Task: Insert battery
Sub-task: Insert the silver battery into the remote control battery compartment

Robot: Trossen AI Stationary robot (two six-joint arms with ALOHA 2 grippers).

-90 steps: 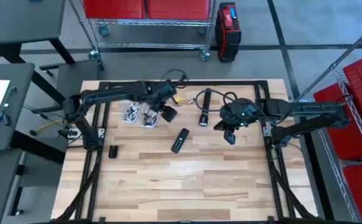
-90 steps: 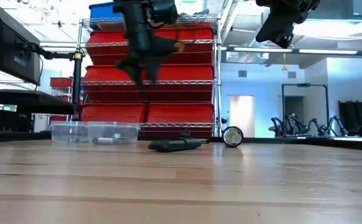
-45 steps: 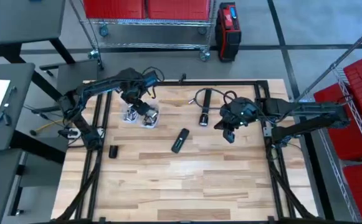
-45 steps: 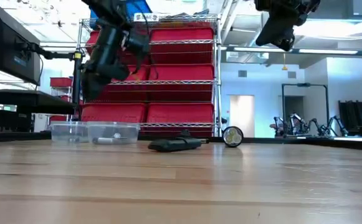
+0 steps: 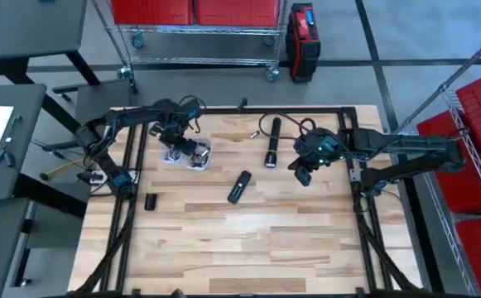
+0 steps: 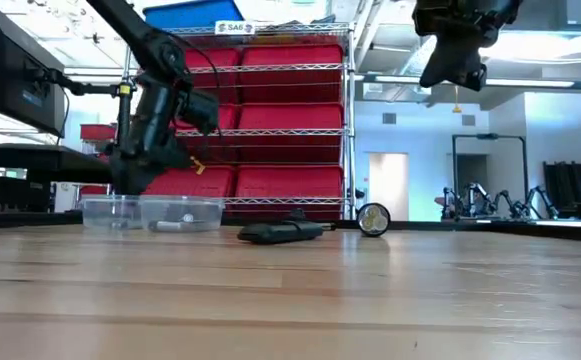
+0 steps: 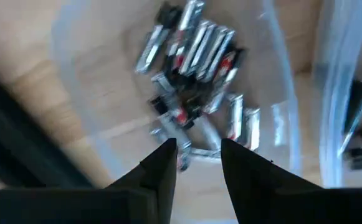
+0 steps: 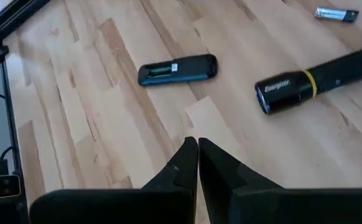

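Silver batteries (image 7: 196,53) heaped in clear tub (image 7: 280,74)

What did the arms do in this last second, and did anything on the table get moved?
The left gripper swung from the table's middle toward its left edge and came down over the clear battery tray, fingers open, nothing taken yet. The right gripper barely shifted and stays shut, raised. The remote and flashlight stayed put.
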